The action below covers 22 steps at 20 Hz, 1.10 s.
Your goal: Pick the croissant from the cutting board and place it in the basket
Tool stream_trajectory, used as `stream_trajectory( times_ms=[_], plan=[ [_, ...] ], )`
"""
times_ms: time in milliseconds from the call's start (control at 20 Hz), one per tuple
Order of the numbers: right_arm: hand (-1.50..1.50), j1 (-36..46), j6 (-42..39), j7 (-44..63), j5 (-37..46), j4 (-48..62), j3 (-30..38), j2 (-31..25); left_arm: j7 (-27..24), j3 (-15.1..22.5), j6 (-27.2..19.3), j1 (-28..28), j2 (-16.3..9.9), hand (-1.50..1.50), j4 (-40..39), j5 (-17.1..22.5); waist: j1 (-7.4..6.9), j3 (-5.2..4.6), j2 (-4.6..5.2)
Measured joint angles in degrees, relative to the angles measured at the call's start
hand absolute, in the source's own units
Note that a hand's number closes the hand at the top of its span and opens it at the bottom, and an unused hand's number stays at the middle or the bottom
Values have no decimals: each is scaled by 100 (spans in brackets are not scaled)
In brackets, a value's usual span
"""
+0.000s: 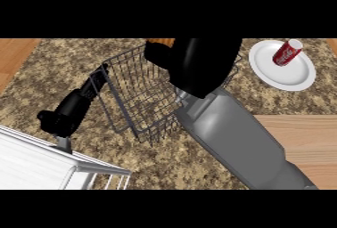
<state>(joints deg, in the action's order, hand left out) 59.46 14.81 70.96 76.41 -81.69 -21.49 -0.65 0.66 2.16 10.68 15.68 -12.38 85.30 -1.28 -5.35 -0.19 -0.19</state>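
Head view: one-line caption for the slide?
Right hand over the wire basket, a croissant edge showing at it; cutting board at right, soda can on white plate.

Single head cam, looking steeply down on the tabletop (pixel 197 164). Close in: right forearm (pixel 244 138) enters from the lower edge and fills mid-frame, over the wire basket (pixel 132 102). Plate (pixel 289 75) sits upper right, wooden board (pixel 302 133) runs off right. No second view to overlap.
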Motion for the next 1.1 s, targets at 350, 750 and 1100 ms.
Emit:
stream_trajectory(
  times_ms=[350, 750, 1100],
  plan=[
    [150, -173, 212, -29, 95, 266, -59, 1, -73, -20, -52, -162, -25, 0, 35, -32, 107, 16, -5],
    [150, -415, 614, -64, 682, 507, -137, -4, -62, -25, -131, -337, -57, 0, 208, -12, 210, 34, -6],
    [-150, -679, 1081, -73, 999, 454, -84, -2, -21, -6, -139, -379, -71, 0, 286, 20, 239, 34, 1]
  ],
)
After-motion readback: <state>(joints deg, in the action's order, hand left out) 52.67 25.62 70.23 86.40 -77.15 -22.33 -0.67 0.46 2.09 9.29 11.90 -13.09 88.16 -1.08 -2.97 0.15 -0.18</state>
